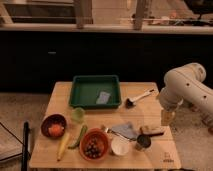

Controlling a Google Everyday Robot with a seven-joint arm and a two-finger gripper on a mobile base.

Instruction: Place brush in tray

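Observation:
The brush [138, 97] lies on the wooden table [155, 150] just right of the tray, its dark round head toward the tray and its slim white handle pointing up and right. The dark green tray [80, 93] stands at the table's back middle with a small grey-blue piece [103, 97] inside it. My gripper [167, 118] hangs from the white arm [185, 85] above the table's right edge, to the right of and nearer than the brush, apart from it.
A dark red bowl [53, 125] with something orange sits front left, an orange bowl [94, 145] with dark fruit front middle. A green cup [77, 114], banana [63, 145], green vegetable [79, 136], white cup [120, 146], dark can [143, 142] and grey cloth [125, 130] crowd the front.

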